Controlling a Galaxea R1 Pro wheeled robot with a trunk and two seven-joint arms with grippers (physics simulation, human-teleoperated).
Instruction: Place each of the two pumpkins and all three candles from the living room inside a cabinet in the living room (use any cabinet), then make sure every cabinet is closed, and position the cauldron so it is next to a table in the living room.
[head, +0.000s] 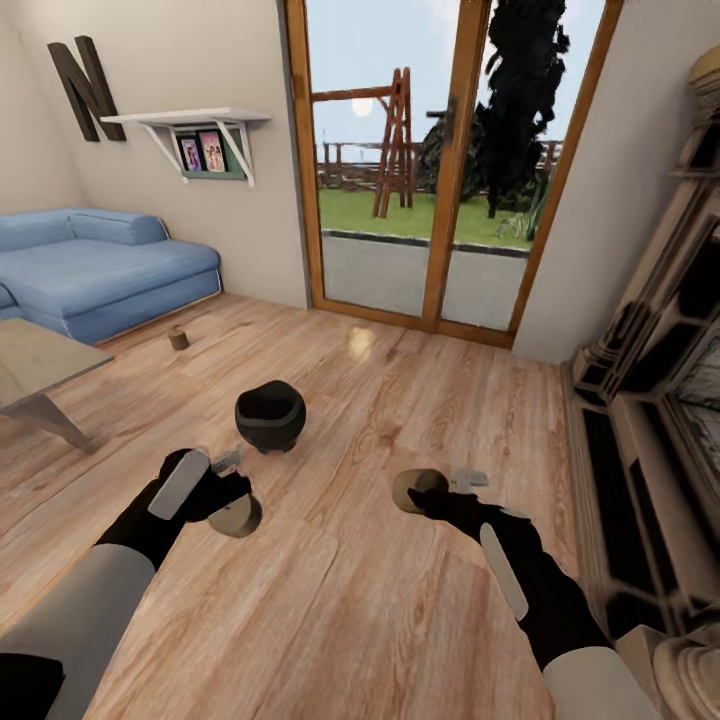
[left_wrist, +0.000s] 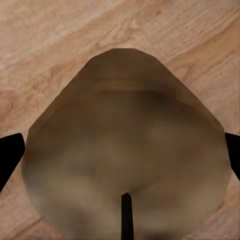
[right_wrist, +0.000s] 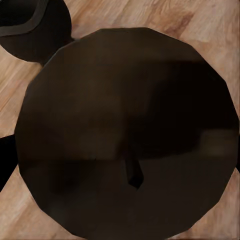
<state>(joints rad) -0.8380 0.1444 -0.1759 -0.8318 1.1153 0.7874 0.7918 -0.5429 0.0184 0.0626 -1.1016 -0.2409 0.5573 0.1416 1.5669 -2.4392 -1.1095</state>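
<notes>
In the head view my left gripper (head: 230, 488) is shut on a tan candle (head: 238, 517), held low over the wooden floor. That candle (left_wrist: 125, 145) looms between the dark fingertips (left_wrist: 7, 157) in the left wrist view. My right gripper (head: 445, 490) is shut on a second brown candle (head: 412, 488), which looks dark in the right wrist view (right_wrist: 125, 130). The black cauldron (head: 270, 412) stands on the floor just beyond both hands, and its rim (right_wrist: 27, 22) shows past the right candle. A third candle (head: 179, 339) stands on the floor near the sofa. The pumpkins are out of view.
A low table (head: 40, 365) juts in at the left, with a blue sofa (head: 100, 265) behind it. Glass patio doors (head: 425, 160) close off the far wall. A dark ornate wooden unit (head: 640, 440) lines the right wall; I cannot tell if it is the cabinet.
</notes>
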